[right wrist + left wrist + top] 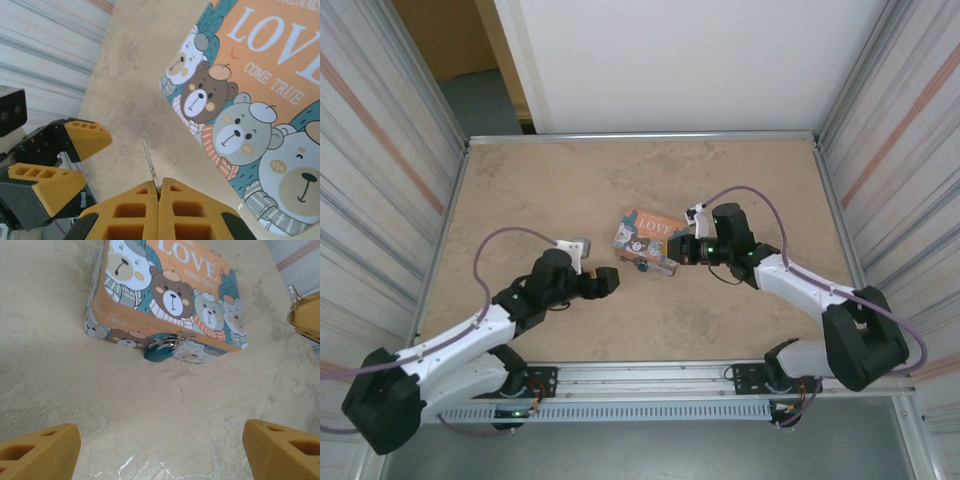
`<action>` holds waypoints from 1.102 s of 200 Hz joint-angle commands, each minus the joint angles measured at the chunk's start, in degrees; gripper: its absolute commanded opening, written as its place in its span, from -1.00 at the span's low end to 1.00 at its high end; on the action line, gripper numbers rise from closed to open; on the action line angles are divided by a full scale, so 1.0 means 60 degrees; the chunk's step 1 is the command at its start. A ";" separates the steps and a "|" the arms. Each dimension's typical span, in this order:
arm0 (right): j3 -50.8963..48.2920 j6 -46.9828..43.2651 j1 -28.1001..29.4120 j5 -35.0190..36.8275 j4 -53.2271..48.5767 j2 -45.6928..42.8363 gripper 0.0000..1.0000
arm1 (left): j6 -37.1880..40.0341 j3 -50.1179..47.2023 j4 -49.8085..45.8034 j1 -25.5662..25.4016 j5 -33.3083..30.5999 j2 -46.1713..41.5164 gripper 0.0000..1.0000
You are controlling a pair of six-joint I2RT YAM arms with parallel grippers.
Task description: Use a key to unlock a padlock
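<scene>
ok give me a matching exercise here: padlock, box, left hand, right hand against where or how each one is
Things:
1 padlock
2 box
3 left hand
4 right hand

Places or states:
a shut on the key
b flat on the table
c open, empty
d hanging at the box's front

Pairs: 1-d, 2-b, 3-c, 4-a

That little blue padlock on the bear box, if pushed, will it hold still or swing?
The padlock hangs by its loop from the box, so it likely swings aside. That box lies flat on a smooth table and may slide.
</scene>
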 commanded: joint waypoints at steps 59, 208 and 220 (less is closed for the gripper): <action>0.0594 -0.0027 -0.0541 -0.0672 0.1279 0.1891 -1.00 | 0.0050 0.0616 0.2215 0.0012 0.1151 0.2436 0.72; -0.0501 0.0011 0.0088 -0.0305 0.1985 0.3032 -1.00 | 0.0059 0.1327 0.4025 0.0034 0.1729 0.5110 0.42; -0.0517 0.0026 0.0104 -0.0271 0.2018 0.3027 -1.00 | 0.0032 0.1305 0.4147 0.0040 0.1576 0.5245 0.41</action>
